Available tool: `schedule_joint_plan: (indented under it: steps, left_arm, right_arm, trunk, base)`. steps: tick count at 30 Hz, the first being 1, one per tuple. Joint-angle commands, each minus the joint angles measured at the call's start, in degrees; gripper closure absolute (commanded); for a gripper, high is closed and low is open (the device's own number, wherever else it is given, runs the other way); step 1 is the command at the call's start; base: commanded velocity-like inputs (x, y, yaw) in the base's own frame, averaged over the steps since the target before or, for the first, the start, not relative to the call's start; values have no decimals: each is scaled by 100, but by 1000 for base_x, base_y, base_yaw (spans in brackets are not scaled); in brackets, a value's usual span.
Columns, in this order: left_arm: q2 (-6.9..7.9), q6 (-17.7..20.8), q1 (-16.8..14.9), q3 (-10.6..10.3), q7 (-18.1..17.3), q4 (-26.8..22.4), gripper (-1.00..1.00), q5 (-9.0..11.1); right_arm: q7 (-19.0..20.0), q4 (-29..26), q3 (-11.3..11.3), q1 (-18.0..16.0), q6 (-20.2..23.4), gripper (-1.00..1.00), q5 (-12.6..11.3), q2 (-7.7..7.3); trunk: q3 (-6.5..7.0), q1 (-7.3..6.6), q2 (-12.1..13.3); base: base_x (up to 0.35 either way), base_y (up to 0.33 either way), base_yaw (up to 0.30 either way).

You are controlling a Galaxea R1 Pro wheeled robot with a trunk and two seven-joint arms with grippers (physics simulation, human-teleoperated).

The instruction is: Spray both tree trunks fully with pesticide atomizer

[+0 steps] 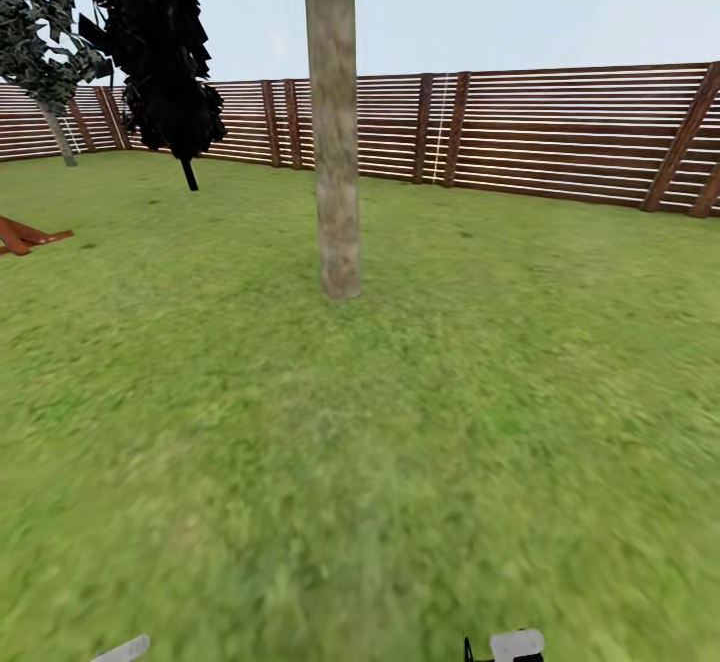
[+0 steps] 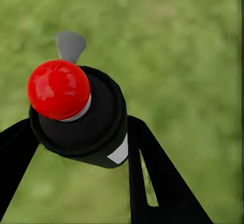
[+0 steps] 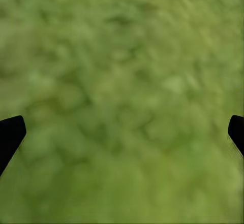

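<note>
The pesticide atomizer (image 2: pixel 86 122) has a dark round body, a red ball (image 2: pixel 58 89) on top and a light grey nozzle (image 2: pixel 70 45). My left gripper (image 2: pixel 81 145) is shut on it, one black finger (image 2: pixel 152 168) on each side, above blurred grass. One tree (image 1: pixel 335 142) with a thick, straight beige-grey trunk stands straight ahead in the head view, a few metres off. My right gripper (image 3: pixel 122 132) is open over bare grass, its dark fingertips (image 3: pixel 10 132) at the frame's sides with nothing between them.
A black conifer (image 1: pixel 160 52) and a grey-leaved tree (image 1: pixel 40 32) stand at the far left. A slatted wooden fence (image 1: pixel 560 132) closes the lawn behind. An orange-brown object (image 1: pixel 25 235) lies on the grass at the left. Open lawn (image 1: pixel 400 442) lies between me and the trunk.
</note>
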Motion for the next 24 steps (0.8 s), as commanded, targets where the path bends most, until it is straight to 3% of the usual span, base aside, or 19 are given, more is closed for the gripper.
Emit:
schedule_joint_plan:
  steps: [1, 24]
  left_arm:
    - [1, -14, -2, -48, 27, 0, 100, 25]
    - [1, -14, -2, -48, 25, 0, 100, 25]
  right_arm:
    - [-31, 5, -41, -3, -10, -100, 61, 1]
    - [-31, 4, -41, -3, -10, -100, 61, 0]
  trunk:
    - [-5, 3, -2]
    - [-5, 3, -2]
  base:
    - [339, 0, 0]
    - [339, 0, 0]
